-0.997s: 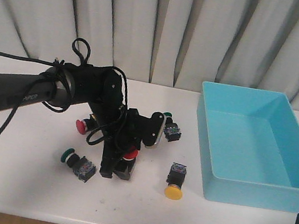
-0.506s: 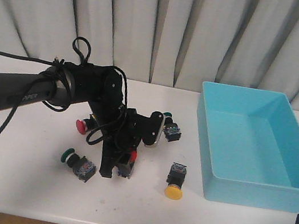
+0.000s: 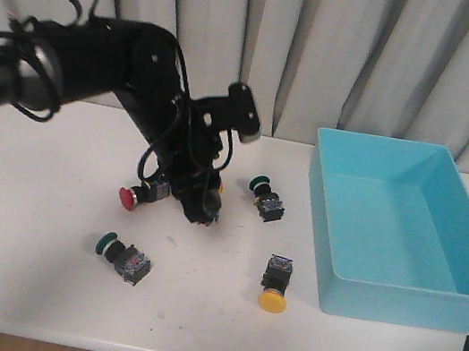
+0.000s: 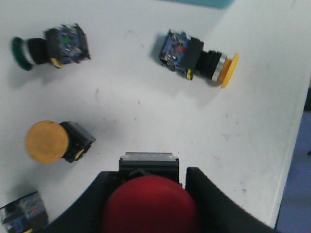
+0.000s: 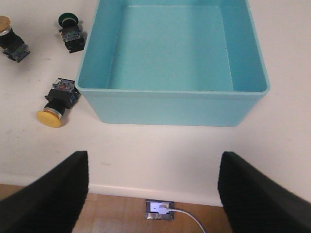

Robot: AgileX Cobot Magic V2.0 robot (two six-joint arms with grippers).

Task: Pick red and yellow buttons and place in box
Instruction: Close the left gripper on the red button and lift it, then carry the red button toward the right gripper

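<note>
A: Start with the big things. Where is the box (image 3: 407,229) from the left gripper (image 4: 148,194)?

B: Well off to its right and empty, judging by the front and right wrist views. The table (image 3: 26,221) lies below the gripper, with the loose buttons scattered on it.

A: And the gripper itself?

B: Its two fingers are closed narrowly around a red button (image 4: 149,209), cap facing the wrist camera and the black body sticking out between the fingertips. It hangs raised off the table. The right gripper (image 5: 150,194) sits spread wide near the table's front edge, holding nothing.

A: What lies around the held button?

B: A yellow button (image 4: 53,141) close beside the gripper, another yellow button (image 4: 201,57) further out, and a green button (image 4: 48,46) beyond. A second red button (image 3: 140,195) lies on the table just left of the gripper in the front view.

A: What could go wrong?

B: I judge the grip is on a rounded cap, so a fast swing toward the box could let it twist loose and drop short. Releasing too low could also clip the box wall.
</note>
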